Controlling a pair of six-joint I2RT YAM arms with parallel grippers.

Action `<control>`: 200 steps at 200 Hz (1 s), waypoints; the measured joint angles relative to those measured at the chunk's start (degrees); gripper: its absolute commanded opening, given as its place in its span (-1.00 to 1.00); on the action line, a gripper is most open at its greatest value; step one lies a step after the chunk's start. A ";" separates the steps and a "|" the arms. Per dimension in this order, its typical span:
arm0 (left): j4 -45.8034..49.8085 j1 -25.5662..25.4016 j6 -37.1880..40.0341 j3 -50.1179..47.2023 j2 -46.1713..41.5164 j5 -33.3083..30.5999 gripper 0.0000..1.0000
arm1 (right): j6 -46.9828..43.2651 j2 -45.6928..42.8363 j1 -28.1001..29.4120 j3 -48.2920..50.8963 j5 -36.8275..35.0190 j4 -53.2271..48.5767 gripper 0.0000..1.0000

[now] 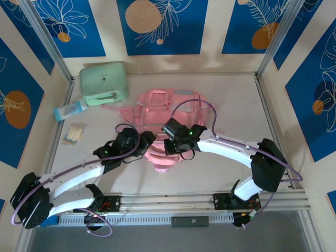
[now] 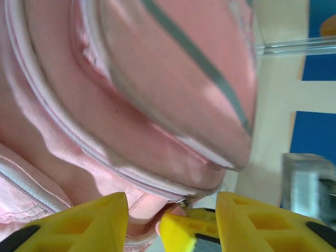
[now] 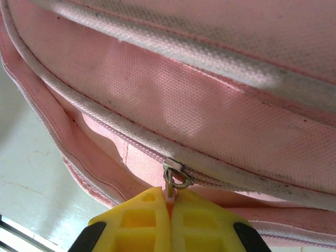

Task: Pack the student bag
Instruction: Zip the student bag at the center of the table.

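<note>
1. Both grippers sit at the near end of the bag (image 1: pixel 157 105). The left gripper (image 2: pixel 172 210) stands part open and grips nothing, with pink fabric just beyond its fingers.
2. The bag lies mid-table (image 1: pixel 236 115), long axis near to far, its zipped end towards the arms.
3. The right gripper (image 3: pixel 170 198) is clamped on the zip pull (image 3: pixel 176 176).
4. Step, I judge: unzipping. Next, draw the pull along its track while the left gripper pins the fabric taut.

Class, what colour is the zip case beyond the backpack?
The case is mint green, clearest in the top external view.
</note>
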State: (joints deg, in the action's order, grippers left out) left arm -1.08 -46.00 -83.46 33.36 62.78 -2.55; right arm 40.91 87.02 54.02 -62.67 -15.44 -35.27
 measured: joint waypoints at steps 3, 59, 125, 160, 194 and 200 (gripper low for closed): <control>-0.46 -0.44 -0.76 0.00 0.81 -0.46 -0.08 | 0.00 0.02 0.00 0.00 -0.04 0.00 -1.00; -5.55 -3.91 -8.24 3.17 12.94 -6.60 -0.34 | -0.24 0.04 0.04 0.00 -0.48 0.17 -1.00; -5.14 -4.39 -10.82 6.95 17.38 -10.14 -1.00 | -0.87 0.04 -0.02 0.04 -3.02 -0.09 -1.00; -3.08 -4.09 -9.44 7.04 15.61 -11.08 -1.00 | -1.33 -0.11 0.09 0.04 -4.04 -1.11 -1.00; 1.73 -1.51 -5.86 6.36 10.32 -10.54 -1.00 | -1.75 -1.25 0.26 0.02 -4.79 -4.76 -1.00; 2.51 -0.70 -5.01 5.99 9.14 -10.16 -1.00 | -1.99 -1.62 0.31 0.09 -4.79 -5.16 -1.00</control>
State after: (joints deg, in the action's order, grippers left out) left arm 1.43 -46.70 -88.47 39.35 71.92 -12.71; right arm 38.92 85.41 54.33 -62.59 -20.23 -40.42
